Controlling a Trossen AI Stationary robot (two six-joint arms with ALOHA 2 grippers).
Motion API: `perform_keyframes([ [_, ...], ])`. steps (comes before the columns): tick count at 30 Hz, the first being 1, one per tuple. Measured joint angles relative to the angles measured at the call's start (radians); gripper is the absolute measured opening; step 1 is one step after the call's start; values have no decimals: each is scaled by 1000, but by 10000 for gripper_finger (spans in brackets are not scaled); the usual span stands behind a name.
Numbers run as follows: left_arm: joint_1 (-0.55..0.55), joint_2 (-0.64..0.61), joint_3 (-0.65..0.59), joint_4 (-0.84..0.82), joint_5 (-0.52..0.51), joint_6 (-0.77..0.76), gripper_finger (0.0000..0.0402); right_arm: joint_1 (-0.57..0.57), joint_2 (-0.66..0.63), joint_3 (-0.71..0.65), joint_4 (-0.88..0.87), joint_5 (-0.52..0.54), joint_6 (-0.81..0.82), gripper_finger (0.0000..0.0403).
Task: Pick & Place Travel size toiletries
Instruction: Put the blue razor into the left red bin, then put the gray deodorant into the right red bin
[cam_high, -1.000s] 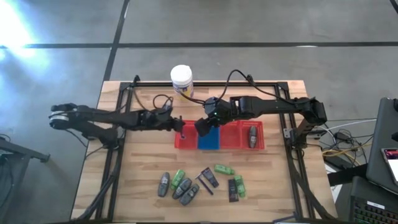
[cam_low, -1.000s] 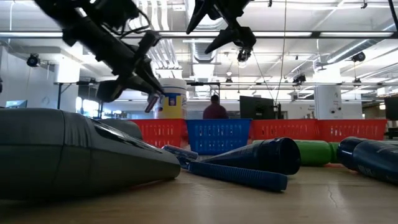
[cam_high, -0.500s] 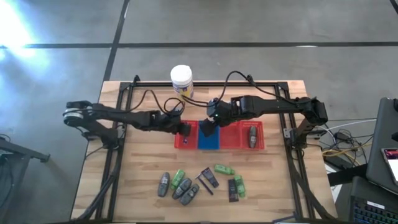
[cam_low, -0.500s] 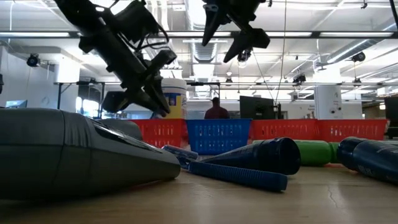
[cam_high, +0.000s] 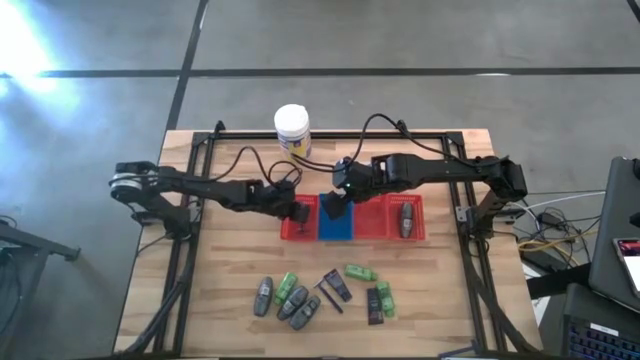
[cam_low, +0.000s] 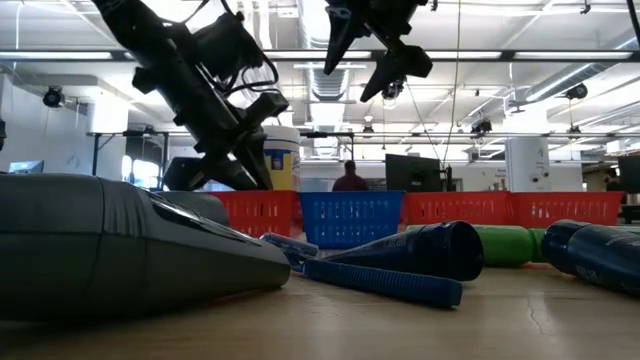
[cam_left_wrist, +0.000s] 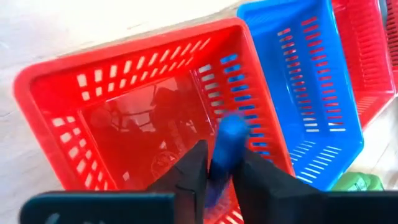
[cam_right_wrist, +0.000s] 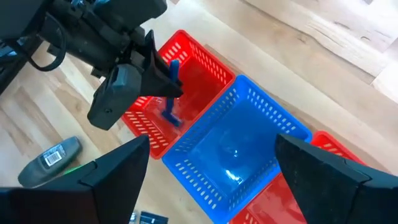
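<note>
Left claw (cam_left_wrist: 219, 180) grasps a blue stick (cam_left_wrist: 226, 146) over the red basket (cam_left_wrist: 56, 81).

Overhead camera straight down, low camera level across tabletop, wrist cameras close, all sharing the blue plastic mesh basket (cam_high: 336, 222).

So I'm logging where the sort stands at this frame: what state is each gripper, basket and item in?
left gripper: over the left red basket, a blue stick between its fingers
right gripper: open, empty, above the blue basket
blue basket: looks empty
right red basket: holds a grey bottle
white jar: upright, capped
loose toiletries: lying on the table
</note>
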Motion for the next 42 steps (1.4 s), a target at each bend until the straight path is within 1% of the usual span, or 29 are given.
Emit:
perform_keyframes([
  [7,2,-10,0,-1,-11,1,114,0,0,0,0,0,-14,354],
  [11,1,-11,0,-2,-11,1,127,0,0,0,0,0,-20,349],
  [16,1,-12,0,-12,-11,2,131,0,0,0,0,-1,-24,335],
  [20,1,-45,0,-15,-11,7,131,0,0,0,-7,-1,-24,325],
  [22,1,-75,6,-15,-11,36,131,0,0,0,-28,-5,-24,321],
  [25,-2,-136,19,-5,0,125,131,4,0,0,-64,-16,-22,317],
  [28,-13,-200,22,-3,56,236,131,11,0,0,-84,-32,-18,315],
  [31,-36,-246,22,-10,153,347,131,14,0,-1,-91,-33,-14,320],
  [34,-99,-270,22,-39,279,508,131,13,0,-1,-95,-33,-12,329],
  [36,-156,-273,22,-102,337,586,131,13,0,-1,-95,-32,-11,336],
  [38,-209,-270,22,-202,328,554,131,14,0,-2,-98,-33,-4,343],
  [42,-286,-247,21,-428,228,314,131,14,0,-2,-98,-32,19,355],
])
